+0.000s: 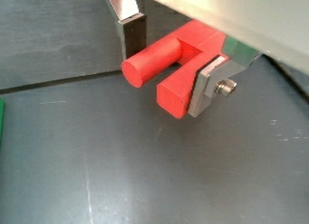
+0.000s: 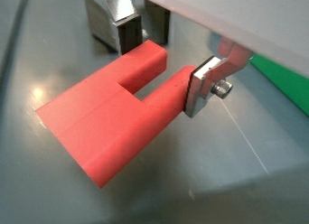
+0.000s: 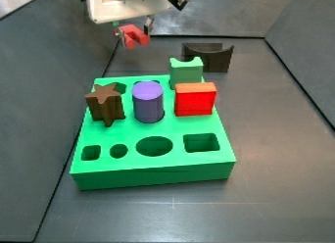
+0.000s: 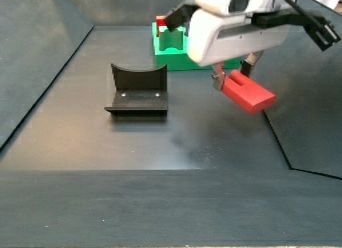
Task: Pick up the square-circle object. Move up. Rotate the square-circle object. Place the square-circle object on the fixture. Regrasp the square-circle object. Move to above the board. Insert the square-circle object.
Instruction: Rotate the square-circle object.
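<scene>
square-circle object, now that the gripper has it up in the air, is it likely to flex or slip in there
The square-circle object looks like solid moulded plastic, so probably stiff and light. The gripper holds it clear of the floor across both legs, most of the piece sticking out beyond the fingers, so it might pivot if bumped. Its smooth faces could be slightly slippery.

In a side view the tool (image 3: 135, 29) hangs at the far end of the dark table (image 3: 275, 110), gripping the small red piece (image 3: 133, 36), which is clear of the surface. The dark notched fixture (image 3: 209, 55) stands off to one side of the tool, and a green notched block (image 3: 187, 68) sits just beside it. Nearer the camera than the tool lies the green board (image 3: 155, 149), carrying a purple cylinder (image 3: 148, 101), a red cube (image 3: 197, 98) and a brown star (image 3: 105, 102).
</scene>
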You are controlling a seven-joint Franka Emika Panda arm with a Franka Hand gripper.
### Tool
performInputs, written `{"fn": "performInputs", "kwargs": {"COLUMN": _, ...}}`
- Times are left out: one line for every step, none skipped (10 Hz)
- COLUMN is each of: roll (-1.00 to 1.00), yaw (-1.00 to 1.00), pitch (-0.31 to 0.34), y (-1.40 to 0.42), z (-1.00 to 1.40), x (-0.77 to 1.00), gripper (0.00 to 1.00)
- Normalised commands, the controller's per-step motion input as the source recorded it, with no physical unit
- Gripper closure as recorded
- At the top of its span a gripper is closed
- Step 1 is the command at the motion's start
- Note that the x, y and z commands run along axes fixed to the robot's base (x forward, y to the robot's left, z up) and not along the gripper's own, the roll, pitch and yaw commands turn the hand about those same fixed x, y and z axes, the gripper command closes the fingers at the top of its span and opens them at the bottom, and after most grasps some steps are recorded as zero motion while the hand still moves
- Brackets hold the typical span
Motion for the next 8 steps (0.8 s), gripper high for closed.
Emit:
{"fn": "performInputs", "kwargs": {"roll": -0.01, "yaw": -0.01, "pitch": 0.028, "y": 0.51, "z": 0.74, "x": 0.58, "gripper": 1.0}}
{"fn": "performInputs", "kwargs": {"roll": -0.04, "yaw": -0.02, "pitch": 0.101, "y": 0.29, "z": 0.52, "x": 0.36, "gripper": 1.0}}
{"fn": "performInputs", "kwargs": {"roll": -0.05, "yaw": -0.02, "pitch": 0.1, "y": 0.19, "z": 0.4, "x": 0.25, "gripper": 1.0}}
{"fn": "performInputs", "kwargs": {"roll": -0.05, "yaw": -0.02, "pitch": 0.053, "y": 0.11, "z": 0.19, "x": 0.09, "gripper": 1.0}}
{"fn": "performInputs", "kwargs": {"roll": 0.0, "yaw": -1.0, "pitch": 0.0, "y": 0.0, "z": 0.0, "x": 0.0, "gripper": 1.0}}
{"fn": "performInputs", "kwargs": {"roll": 0.0, "yaw": -1.0, "pitch": 0.001, "y": -0.02, "z": -0.04, "x": -0.01, "gripper": 1.0}}
{"fn": "performInputs", "kwargs": {"roll": 0.0, "yaw": -1.0, "pitch": 0.001, "y": -0.02, "z": -0.03, "x": -0.01, "gripper": 1.0}}
{"fn": "performInputs", "kwargs": {"roll": 0.0, "yaw": -1.0, "pitch": 0.0, "y": -0.01, "z": -0.02, "x": 0.0, "gripper": 1.0}}
